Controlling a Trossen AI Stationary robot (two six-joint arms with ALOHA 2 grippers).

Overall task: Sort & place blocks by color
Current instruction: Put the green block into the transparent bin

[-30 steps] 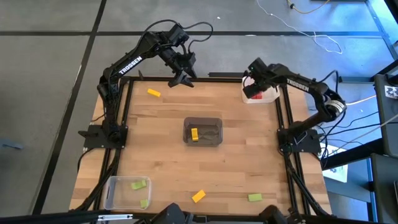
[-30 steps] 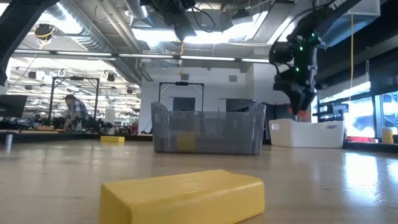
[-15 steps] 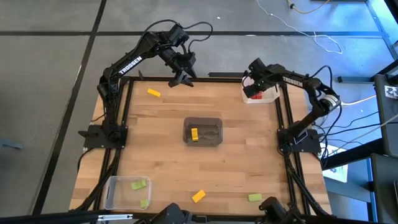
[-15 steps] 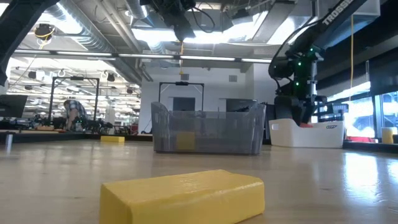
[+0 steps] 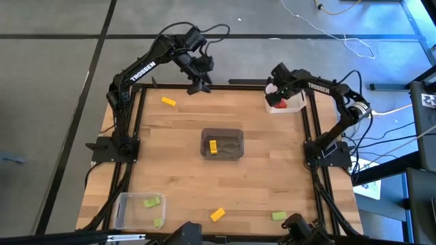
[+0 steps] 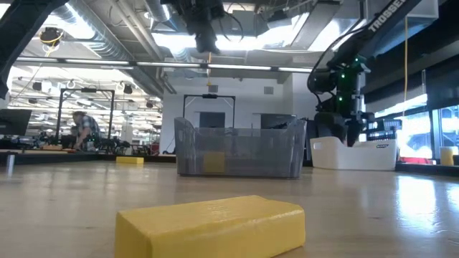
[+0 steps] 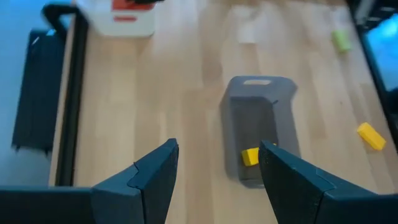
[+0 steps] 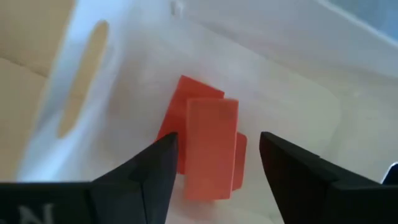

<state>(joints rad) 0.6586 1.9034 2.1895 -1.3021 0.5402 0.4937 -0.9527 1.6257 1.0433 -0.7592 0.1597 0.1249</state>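
My right gripper (image 5: 278, 96) hangs open low over the white bin (image 5: 294, 105) at the table's far right corner. In the right wrist view its fingers stand on either side of the red blocks (image 8: 206, 147) stacked on the bin's floor, not touching them. My left gripper (image 5: 199, 87) waits open, raised over the far edge. One yellow block (image 5: 213, 147) lies in the grey bin (image 5: 231, 133). Another yellow block (image 5: 168, 102) lies on the table at far left, and a third (image 5: 217, 214) near the near edge. A green block (image 5: 279, 216) lies flat at near right.
A clear bin (image 5: 122, 212) at the near left corner holds green blocks (image 5: 151, 201). In the low view the nearest yellow block (image 6: 211, 226) fills the foreground before the grey bin (image 6: 240, 140). Bare wood lies between the bins. A black frame runs along the table's edges.
My right gripper has gone down behind the white bin's wall and shifted slightly toward the far edge. The red block seen under it in the low view has dropped out of sight behind the wall.
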